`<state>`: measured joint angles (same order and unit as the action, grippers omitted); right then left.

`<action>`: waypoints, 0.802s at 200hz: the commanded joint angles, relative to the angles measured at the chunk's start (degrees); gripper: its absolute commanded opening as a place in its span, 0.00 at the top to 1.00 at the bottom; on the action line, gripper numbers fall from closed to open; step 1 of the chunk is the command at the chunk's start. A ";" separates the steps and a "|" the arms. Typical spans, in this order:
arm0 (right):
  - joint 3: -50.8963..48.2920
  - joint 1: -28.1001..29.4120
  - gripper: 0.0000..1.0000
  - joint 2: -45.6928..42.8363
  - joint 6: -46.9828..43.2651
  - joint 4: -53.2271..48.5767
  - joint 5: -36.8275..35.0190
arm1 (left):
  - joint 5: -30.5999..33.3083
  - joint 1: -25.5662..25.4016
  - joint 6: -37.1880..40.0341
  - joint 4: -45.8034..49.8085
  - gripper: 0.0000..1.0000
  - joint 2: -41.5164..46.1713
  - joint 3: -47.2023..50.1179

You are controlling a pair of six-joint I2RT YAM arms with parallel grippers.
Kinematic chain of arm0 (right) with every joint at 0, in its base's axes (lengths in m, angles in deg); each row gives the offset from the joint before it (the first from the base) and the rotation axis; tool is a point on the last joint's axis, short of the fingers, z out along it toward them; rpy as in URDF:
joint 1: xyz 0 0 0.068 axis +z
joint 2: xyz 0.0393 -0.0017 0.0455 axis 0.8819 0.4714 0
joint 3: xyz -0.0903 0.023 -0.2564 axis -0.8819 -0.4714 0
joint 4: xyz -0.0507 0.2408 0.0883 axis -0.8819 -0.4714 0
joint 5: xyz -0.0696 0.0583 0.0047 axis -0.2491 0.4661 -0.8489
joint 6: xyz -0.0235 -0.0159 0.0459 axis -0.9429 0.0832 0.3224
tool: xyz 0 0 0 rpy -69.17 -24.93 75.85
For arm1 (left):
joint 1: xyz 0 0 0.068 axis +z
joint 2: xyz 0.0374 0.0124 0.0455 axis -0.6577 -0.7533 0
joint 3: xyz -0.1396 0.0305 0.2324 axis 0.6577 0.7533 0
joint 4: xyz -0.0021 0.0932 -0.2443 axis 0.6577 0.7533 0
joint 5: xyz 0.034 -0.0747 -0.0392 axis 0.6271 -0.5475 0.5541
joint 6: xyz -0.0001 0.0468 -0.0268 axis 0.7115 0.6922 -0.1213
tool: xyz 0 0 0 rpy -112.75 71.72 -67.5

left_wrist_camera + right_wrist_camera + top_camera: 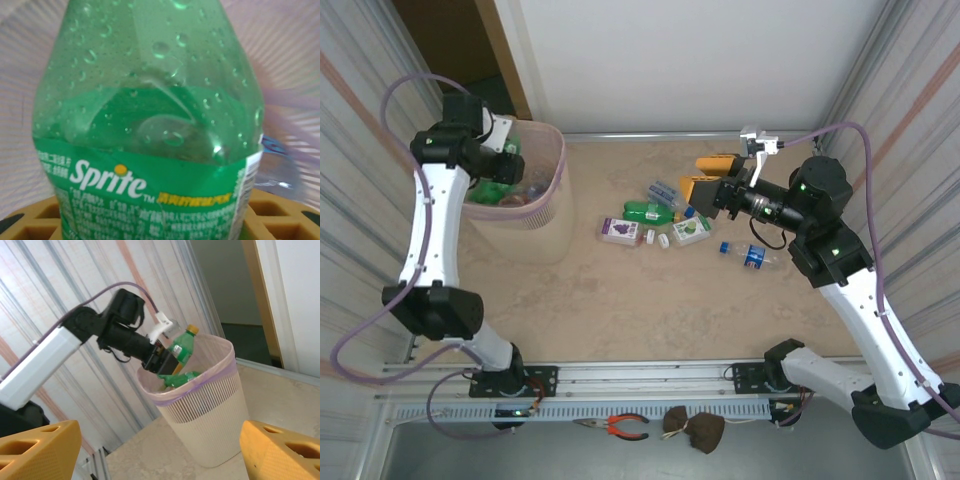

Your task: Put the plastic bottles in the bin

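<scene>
Here, the left gripper (170,359) — clamped on a green bottle (183,347) — reaches over the bin (210,410); right gripper (706,177) hovers, jaws apart.

Sprite bottle (150,150): green, white logo, yellow cap | bin (545,235): pale pink, skinny ribbed stripes, lilac-ish band near rim | table (650,310): beige, kinda marbled | purple-label bottle (620,231), centre frame: clear-ish | blue-label bottle (752,256), right of centre: clear, blue cap
</scene>
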<state>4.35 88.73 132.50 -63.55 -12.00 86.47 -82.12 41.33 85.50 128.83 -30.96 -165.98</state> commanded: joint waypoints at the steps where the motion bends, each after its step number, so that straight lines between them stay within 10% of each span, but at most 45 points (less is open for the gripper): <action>1: 2.00 -0.40 0.18 0.07 -1.70 0.11 -0.52 | 3.50 2.33 0.87 2.30 0.45 -2.16 -2.15; 160: 2.18 -0.46 0.18 0.07 -2.27 -0.73 -1.43 | 0.30 5.33 0.70 1.87 0.20 -5.08 -7.61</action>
<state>4.64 88.73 132.53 -64.84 -12.33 86.32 -79.82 46.64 86.55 131.01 -39.98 -171.32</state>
